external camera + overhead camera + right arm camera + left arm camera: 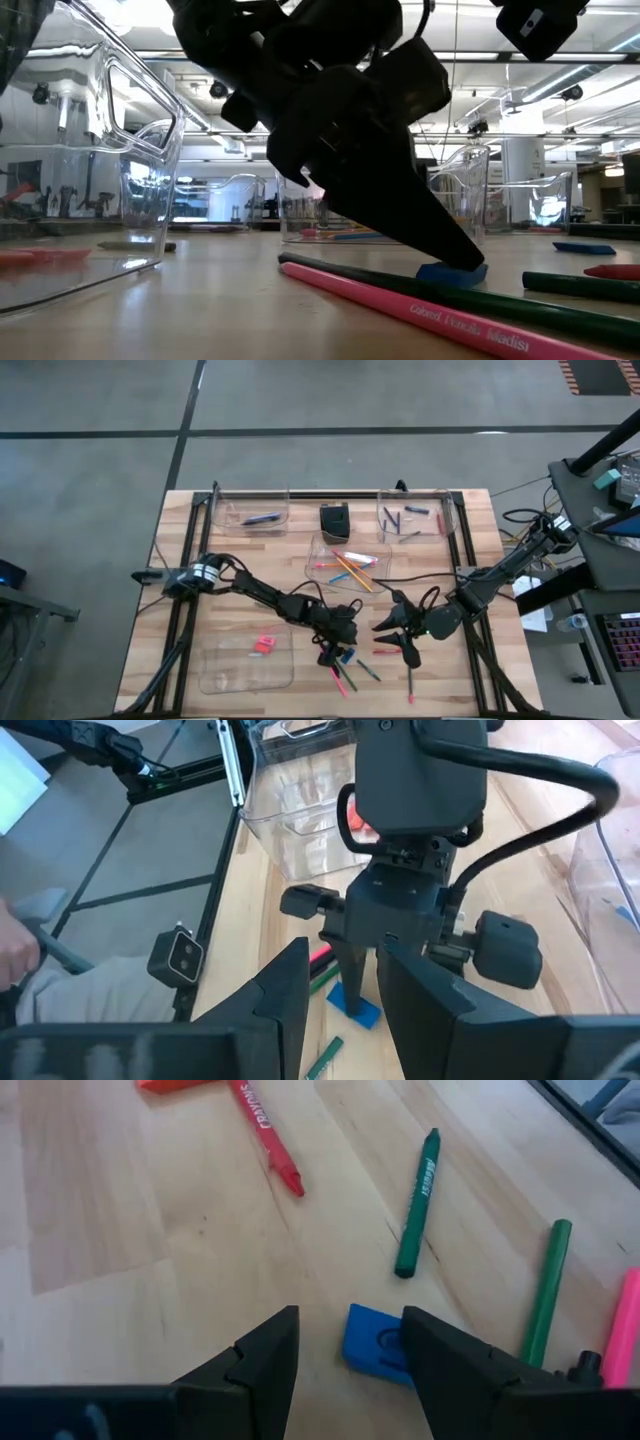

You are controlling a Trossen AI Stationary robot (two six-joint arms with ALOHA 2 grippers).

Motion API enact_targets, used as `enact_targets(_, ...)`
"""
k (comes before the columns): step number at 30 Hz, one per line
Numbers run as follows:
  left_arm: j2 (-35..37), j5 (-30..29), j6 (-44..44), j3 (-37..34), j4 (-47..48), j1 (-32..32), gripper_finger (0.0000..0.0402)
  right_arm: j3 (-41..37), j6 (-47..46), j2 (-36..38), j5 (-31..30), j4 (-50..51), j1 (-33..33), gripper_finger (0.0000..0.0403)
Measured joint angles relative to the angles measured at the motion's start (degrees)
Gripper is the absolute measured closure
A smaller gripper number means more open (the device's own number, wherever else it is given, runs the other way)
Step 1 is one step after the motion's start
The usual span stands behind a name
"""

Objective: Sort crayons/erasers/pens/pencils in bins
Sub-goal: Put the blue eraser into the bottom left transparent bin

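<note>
Left end effector (345,1355) is down on the worktop (150,1280), fingers apart around the blue eraser (375,1342), not clamped. Right end effector (392,632) hovers just beside, fingers parted and empty.

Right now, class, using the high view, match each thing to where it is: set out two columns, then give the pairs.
Things:
1. blue eraser
2. pink eraser
3. black box
4. dark pen

Places:
A. inside the lower-left bin
B. between the open fingers of the left gripper
C. inside the upper-left bin
D. on the table, upper middle

Pairs: 1-B, 2-A, 3-D, 4-C
</note>
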State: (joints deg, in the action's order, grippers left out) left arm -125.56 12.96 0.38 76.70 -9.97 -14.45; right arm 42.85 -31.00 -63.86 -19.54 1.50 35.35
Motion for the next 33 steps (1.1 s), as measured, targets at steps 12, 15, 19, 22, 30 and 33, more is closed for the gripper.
enact_targets(12, -0.9, 1.7, 2.2, 0.7, 2.5, 0.0, 0.0288, 0.0, -0.1, 0.0, 0.0, 0.1, 0.0, 0.0294)
enact_targets(15, -0.9, 2.5, 3.1, 0.7, 2.9, 0.0, 0.0328, 0.0, -0.1, 0.0, 0.0, 0.1, 0.0, 0.0294)
enact_targets(19, -1.0, 3.6, 3.4, 0.7, 3.2, 0.2, 0.0374, 0.0, -0.1, 0.0, 0.0, 0.1, 0.0, 0.0294)
enact_targets(22, -0.8, 3.9, 3.6, 0.6, 3.4, 0.5, 0.0395, 0.0, -0.1, 0.0, 0.0, 0.1, 0.0, 0.0294)
enact_targets(30, 4.4, 3.1, 5.3, -0.1, 7.6, 0.3, 0.0401, 0.0, -0.1, 0.0, 0.0, 0.1, 0.0, 0.0294)
enact_targets(33, 8.1, 0.5, 6.5, -0.2, 9.5, -0.1, 0.0401, 0.0, -0.1, 0.0, 0.0, 0.1, 0.0, 0.0294)
